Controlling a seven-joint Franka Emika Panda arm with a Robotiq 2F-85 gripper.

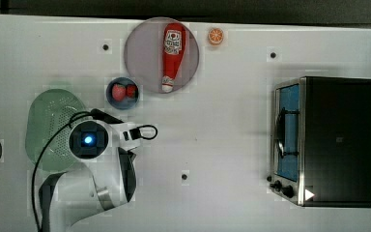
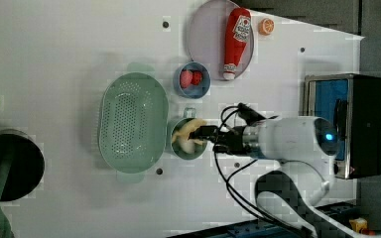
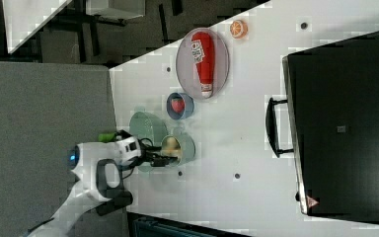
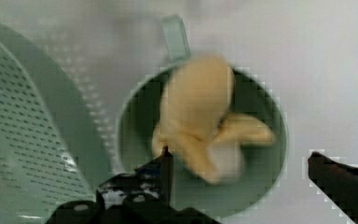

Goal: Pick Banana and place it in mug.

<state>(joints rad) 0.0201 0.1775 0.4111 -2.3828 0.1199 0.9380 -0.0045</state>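
So the banana (image 4: pixel 200 116) sat inside the mug (image 4: pixel 261 186), right under the end effector (image 4: pixel 240 161), whose fingers stood wide apart and empty. Its long axis looked roughly 12-to-6 toward the handle, though it was blurry.

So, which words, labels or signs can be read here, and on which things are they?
Ketchup bottle: a label with a dark emblem, too blurred to read.
Oven: a white triangle mark at one front corner and a small square mark on top, no legible letters.
No other text.
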